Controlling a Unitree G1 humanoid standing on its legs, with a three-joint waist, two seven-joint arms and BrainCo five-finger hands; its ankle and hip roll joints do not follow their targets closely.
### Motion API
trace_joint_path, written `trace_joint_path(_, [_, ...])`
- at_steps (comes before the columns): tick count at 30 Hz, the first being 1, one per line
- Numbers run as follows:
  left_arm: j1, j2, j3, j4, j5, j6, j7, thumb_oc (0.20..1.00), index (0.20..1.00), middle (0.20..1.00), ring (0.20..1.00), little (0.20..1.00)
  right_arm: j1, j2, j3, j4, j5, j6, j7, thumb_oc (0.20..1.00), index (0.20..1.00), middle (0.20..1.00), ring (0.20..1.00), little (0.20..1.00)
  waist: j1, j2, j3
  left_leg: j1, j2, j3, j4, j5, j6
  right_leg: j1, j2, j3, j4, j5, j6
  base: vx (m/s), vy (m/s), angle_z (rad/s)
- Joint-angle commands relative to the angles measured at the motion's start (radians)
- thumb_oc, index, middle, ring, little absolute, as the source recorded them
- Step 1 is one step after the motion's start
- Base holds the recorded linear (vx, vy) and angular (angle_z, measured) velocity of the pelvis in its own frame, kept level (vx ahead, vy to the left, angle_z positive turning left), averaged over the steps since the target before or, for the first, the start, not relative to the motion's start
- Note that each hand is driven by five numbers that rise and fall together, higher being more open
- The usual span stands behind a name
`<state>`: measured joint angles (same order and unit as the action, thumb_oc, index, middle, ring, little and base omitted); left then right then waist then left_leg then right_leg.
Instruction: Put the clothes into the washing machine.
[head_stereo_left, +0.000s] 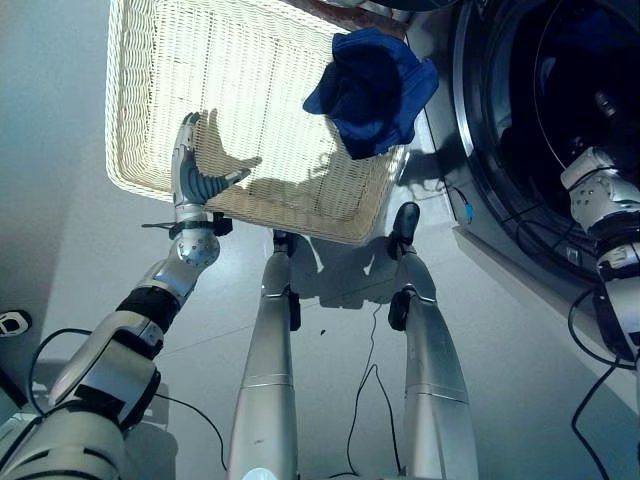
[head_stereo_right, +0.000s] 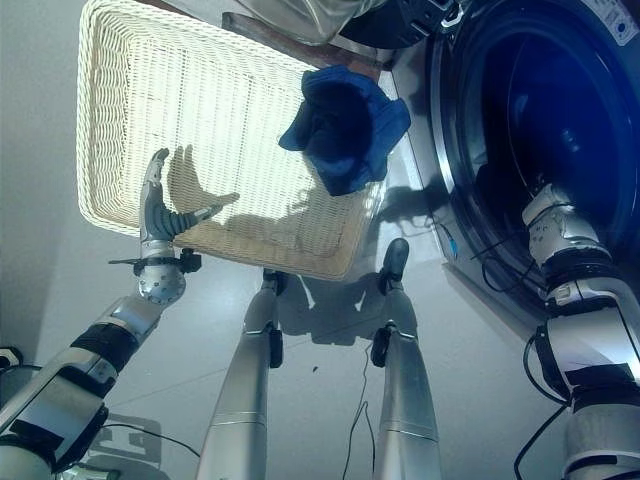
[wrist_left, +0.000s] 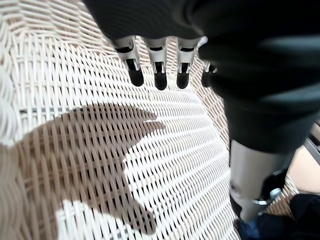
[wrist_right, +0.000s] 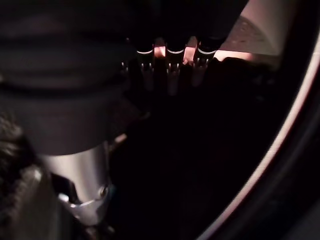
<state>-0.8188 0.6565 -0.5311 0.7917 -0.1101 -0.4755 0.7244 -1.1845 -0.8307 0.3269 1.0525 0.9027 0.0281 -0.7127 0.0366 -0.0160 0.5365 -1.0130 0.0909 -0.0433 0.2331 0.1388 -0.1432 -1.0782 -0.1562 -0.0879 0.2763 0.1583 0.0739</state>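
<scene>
Left eye view gives you the blue clothes (head_stereo_left: 372, 90) draped over the wicker basket's (head_stereo_left: 240, 200) right edge beside the washing machine (head_stereo_left: 560, 130). Your left hand (head_stereo_left: 192, 172) hovers over the basket, fingers (wrist_left: 160, 75) straight and empty. Your right hand (wrist_right: 170, 65) reaches into the drum; you cannot tell its fingers' state.

The wicker basket (head_stereo_left: 150, 120) is bare weave across its left and middle, open to a robot hand. A blue cloth (head_stereo_left: 372, 90) is heaped over its far right rim. Right of it, the washing machine's round opening (head_stereo_right: 560, 110) gapes dark, its rim narrowing entry.
</scene>
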Motion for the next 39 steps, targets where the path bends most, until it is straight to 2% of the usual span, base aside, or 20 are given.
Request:
trace_joint_path(1, [-0.009,-0.01,0.04,-0.041,-0.063,-0.038,-0.005,1.0,1.0,1.0,1.0,1.0,-0.044,-0.175,0.055,-0.044,-0.135,0.02,-0.007,1.0,1.0,1.0,1.0,1.0,-0.006,0.006,-0.016,0.013,-0.1,0.008,0.033,-0.054,0.065,0.037,0.061,-0.105,0.02,-0.007,0.066,0.0,0.0,0.0])
trace_joint_path(4, [-0.012,-0.023,0.052,-0.051,-0.107,-0.036,-0.014,1.0,1.0,1.0,1.0,1.0,-0.04,-0.147,0.063,-0.102,-0.234,0.016,-0.042,1.0,1.0,1.0,1.0,1.0,-0.006,0.011,-0.016,0.006,-0.1,0.009,0.033,-0.055,0.066,0.026,0.058,-0.105,0.028,-0.012,0.067,0.0,0.0,0.0])
trace_joint_path(10, [-0.01,-0.073,0.113,-0.055,-0.182,-0.038,-0.024,1.0,1.0,1.0,1.0,1.0,0.031,-0.055,0.048,-0.344,-0.5,0.01,-0.138,1.0,1.0,1.0,1.0,1.0,-0.016,0.022,-0.016,-0.007,-0.1,0.019,0.028,-0.057,0.066,0.004,0.055,-0.098,0.039,-0.025,0.07,0.0,0.0,0.0])
trace_joint_path(14, [-0.005,-0.1,0.138,-0.056,-0.202,-0.041,-0.019,1.0,1.0,1.0,1.0,1.0,0.074,-0.018,0.036,-0.45,-0.655,0.021,-0.145,1.0,1.0,1.0,1.0,1.0,-0.023,0.027,-0.016,-0.014,-0.1,0.024,0.026,-0.057,0.067,-0.008,0.055,-0.092,0.042,-0.03,0.071,0.0,0.008,0.0])
trace_joint_path(16, [0.012,-0.129,0.169,-0.056,-0.207,-0.054,-0.012,1.0,1.0,1.0,1.0,1.0,0.133,0.019,0.026,-0.58,-0.85,0.036,-0.143,1.0,1.0,1.0,1.0,1.0,-0.032,0.031,-0.016,-0.018,-0.101,0.031,0.023,-0.057,0.067,-0.016,0.058,-0.087,0.044,-0.035,0.071,-0.01,0.033,-0.01])
trace_joint_path(20, [0.037,-0.165,0.204,-0.069,-0.189,-0.059,0.012,1.0,1.0,1.0,1.0,1.0,0.227,0.078,0.009,-0.743,-1.002,0.032,-0.106,1.0,1.0,1.0,1.0,1.0,-0.043,0.031,-0.016,-0.019,-0.099,0.04,0.029,-0.057,0.068,-0.021,0.061,-0.08,0.055,-0.04,0.071,0.0,0.0,0.0])
trace_joint_path(27, [0.041,-0.194,0.234,-0.095,-0.135,-0.049,0.055,1.0,1.0,1.0,1.0,1.0,0.33,0.141,0.018,-0.857,-1.112,-0.02,-0.02,1.0,1.0,1.0,1.0,1.0,-0.056,0.027,-0.016,-0.026,-0.096,0.051,0.028,-0.05,0.067,-0.029,0.064,-0.075,0.058,-0.04,0.07,0.0,0.003,0.01])
trace_joint_path(30, [0.031,-0.208,0.248,-0.114,-0.109,-0.035,0.076,1.0,1.0,1.0,1.0,1.0,0.365,0.181,0.055,-0.918,-1.188,-0.062,0.022,1.0,1.0,1.0,1.0,1.0,-0.061,0.03,-0.016,-0.031,-0.098,0.054,0.026,-0.045,0.066,-0.039,0.066,-0.072,0.06,-0.037,0.069,0.0,0.0,0.0])
trace_joint_path(35, [0.028,-0.222,0.253,-0.121,-0.104,-0.03,0.085,1.0,1.0,1.0,1.0,1.0,0.365,0.192,0.109,-0.959,-1.297,-0.13,0.04,1.0,1.0,1.0,1.0,1.0,-0.062,0.037,-0.016,-0.031,-0.1,0.062,0.031,-0.04,0.064,-0.041,0.067,-0.068,0.064,-0.036,0.069,0.0,0.006,-0.01])
trace_joint_path(39, [0.016,-0.224,0.254,-0.113,-0.11,-0.027,0.068,1.0,1.0,1.0,1.0,1.0,0.328,0.189,0.151,-0.961,-1.312,-0.142,0.028,1.0,1.0,1.0,1.0,1.0,-0.056,0.039,-0.016,-0.029,-0.1,0.062,0.036,-0.037,0.061,-0.035,0.066,-0.068,0.063,-0.036,0.069,0.0,-0.001,0.02])
